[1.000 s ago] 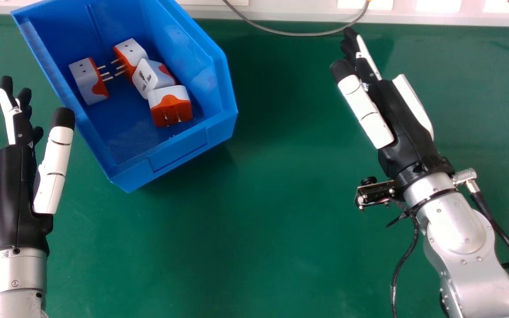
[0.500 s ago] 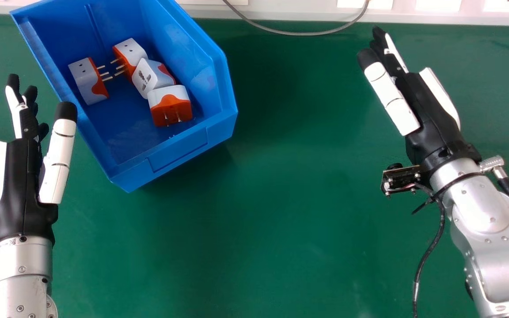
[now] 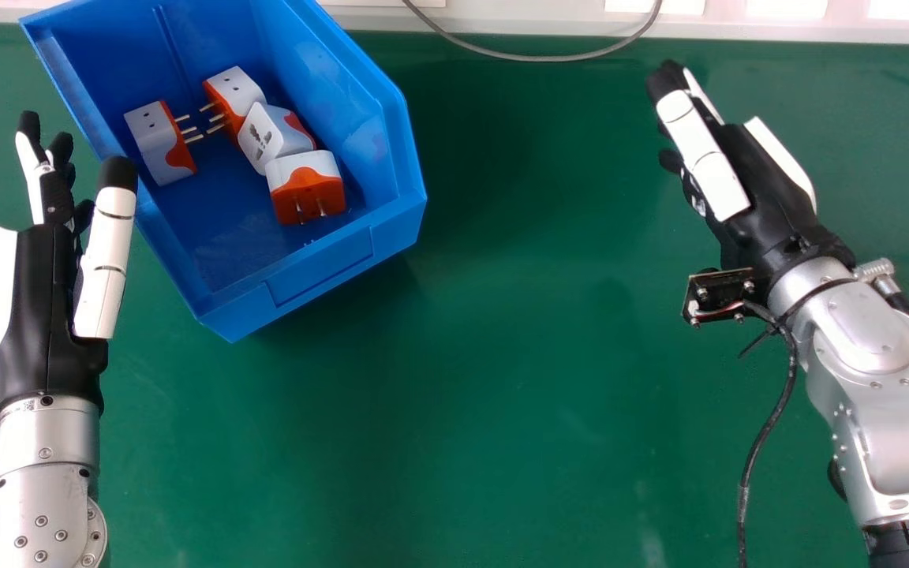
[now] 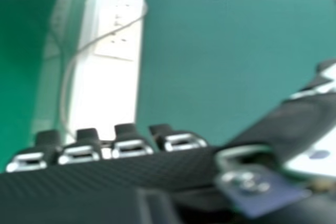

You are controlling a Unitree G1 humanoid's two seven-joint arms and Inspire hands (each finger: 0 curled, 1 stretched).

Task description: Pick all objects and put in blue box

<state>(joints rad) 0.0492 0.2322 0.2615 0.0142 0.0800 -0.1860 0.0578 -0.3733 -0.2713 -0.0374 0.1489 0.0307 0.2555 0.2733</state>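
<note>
"Left hand (image 3: 48, 308) went farther and a bit right, and the right hand (image 3: 762, 189) went right, away from the blue box (image 3: 324, 272). Holding stuff?"

"Nope, both are empty, with loose fingers. Four plugs (image 3: 308, 189) lie in the box, at the far left."

"Are they heavy?"

"Light, I guess, and hard. Smooth sides could slip, so pinch the white, blocky part (image 3: 302, 164). Thin metal pins (image 3: 193, 139) might bend."

"And the box?"

"Stiff, shiny plastic with slanted edges, on a smooth green table (image 3: 502, 379)."

Four adapters (image 3: 307, 189) inside box (image 3: 320, 272)
</note>
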